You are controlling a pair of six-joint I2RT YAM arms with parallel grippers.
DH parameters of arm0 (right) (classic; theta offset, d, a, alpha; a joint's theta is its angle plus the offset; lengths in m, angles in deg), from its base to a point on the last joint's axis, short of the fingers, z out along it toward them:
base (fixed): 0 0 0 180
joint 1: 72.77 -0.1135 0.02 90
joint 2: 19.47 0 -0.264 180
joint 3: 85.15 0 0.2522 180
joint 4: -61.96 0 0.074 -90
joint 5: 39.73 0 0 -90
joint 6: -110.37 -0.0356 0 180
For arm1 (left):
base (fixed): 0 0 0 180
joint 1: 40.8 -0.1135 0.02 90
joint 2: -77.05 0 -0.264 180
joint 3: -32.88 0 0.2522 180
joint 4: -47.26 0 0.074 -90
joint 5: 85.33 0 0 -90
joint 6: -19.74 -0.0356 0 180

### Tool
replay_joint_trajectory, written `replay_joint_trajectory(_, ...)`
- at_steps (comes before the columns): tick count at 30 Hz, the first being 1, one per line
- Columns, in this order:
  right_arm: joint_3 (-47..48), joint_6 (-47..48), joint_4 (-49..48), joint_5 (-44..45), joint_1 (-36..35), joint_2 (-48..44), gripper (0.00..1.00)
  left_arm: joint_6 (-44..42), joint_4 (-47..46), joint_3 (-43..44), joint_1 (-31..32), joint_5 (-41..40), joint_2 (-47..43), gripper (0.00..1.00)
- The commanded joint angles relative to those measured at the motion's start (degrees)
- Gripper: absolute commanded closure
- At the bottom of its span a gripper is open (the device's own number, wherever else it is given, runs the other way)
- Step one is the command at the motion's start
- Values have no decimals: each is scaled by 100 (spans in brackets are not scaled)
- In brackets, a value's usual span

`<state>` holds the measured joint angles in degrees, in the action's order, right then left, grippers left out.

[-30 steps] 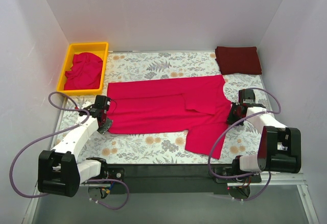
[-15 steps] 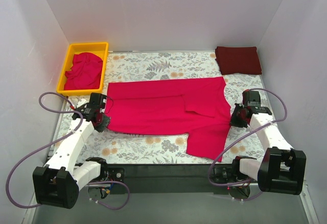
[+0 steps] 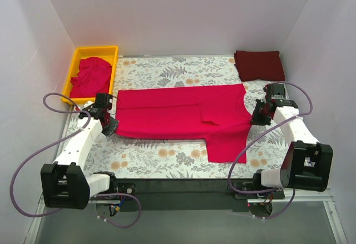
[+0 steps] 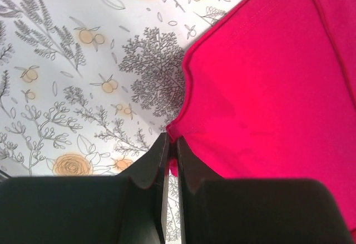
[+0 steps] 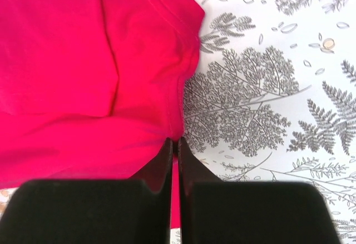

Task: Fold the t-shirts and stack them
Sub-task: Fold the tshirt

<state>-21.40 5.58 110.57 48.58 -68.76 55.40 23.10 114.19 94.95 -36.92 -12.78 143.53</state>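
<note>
A crimson-pink t-shirt (image 3: 178,113) lies spread sideways across the floral table, one sleeve (image 3: 225,147) hanging toward the near edge. My left gripper (image 3: 109,126) is shut on the shirt's left hem corner (image 4: 173,135). My right gripper (image 3: 257,119) is shut on the shirt's right edge near the collar (image 5: 178,135). A dark maroon t-shirt (image 3: 258,65) lies folded at the back right. Another crimson-pink shirt (image 3: 90,77) is crumpled in the yellow tray (image 3: 69,84).
The yellow tray stands at the back left by the wall. White walls close in the table on three sides. Floral tablecloth (image 3: 167,158) shows in front of the shirt.
Both grippers have moved away from me toward the back, dragging the pinched shirt edges with them. The shirt's near edge and hanging sleeve have shifted back.
</note>
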Motion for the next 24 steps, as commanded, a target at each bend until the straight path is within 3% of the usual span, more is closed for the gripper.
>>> replay_joint_trajectory(1, 449, 274, 109, -261, 30, 334, 99, -230, -315, 301, -115, 102, 233, 100)
replay_joint_trajectory(14, 1793, 345, 145, -806, 38, 1512, 99, -547, -1018, 565, -344, 216, 1349, 100)
replay_joint_trajectory(24, 2506, 318, 136, -718, 38, 2233, 99, -644, -1256, 1074, -353, 40, 2158, 100)
